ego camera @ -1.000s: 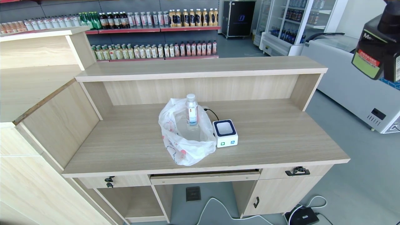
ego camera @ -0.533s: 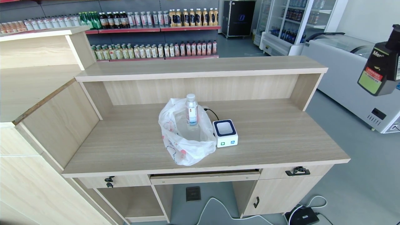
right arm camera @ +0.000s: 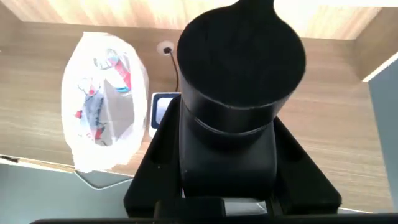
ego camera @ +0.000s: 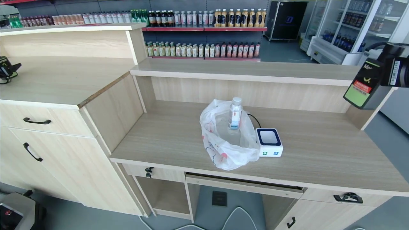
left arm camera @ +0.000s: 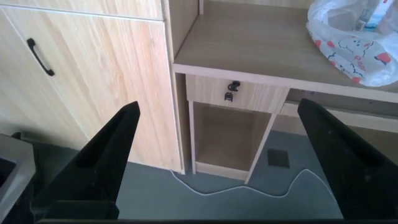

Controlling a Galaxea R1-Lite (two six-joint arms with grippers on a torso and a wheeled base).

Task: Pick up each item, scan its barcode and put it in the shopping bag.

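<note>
Your left pincer (left arm camera: 219, 107) stands wide open with nothing in it, raised in front of the counter (ego camera: 166, 140); the shopping bag (ego camera: 223, 156) lies to its right. A water bottle (ego camera: 235, 113) stands upright inside the bag, and the scanner (ego camera: 270, 142) sits just beside it. Your right pincer (right arm camera: 227, 186) is closed on a black bottle (ego camera: 367, 86), held high, right of the scanner.

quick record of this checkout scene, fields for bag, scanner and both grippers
shopping bag: open on the counter, beside the scanner
in bag: clear water bottle, upright
scanner: white box, on the bag's right side
right gripper: shut on black bottle, raised near the counter's right end
left gripper: open, empty, raised before the counter front
</note>
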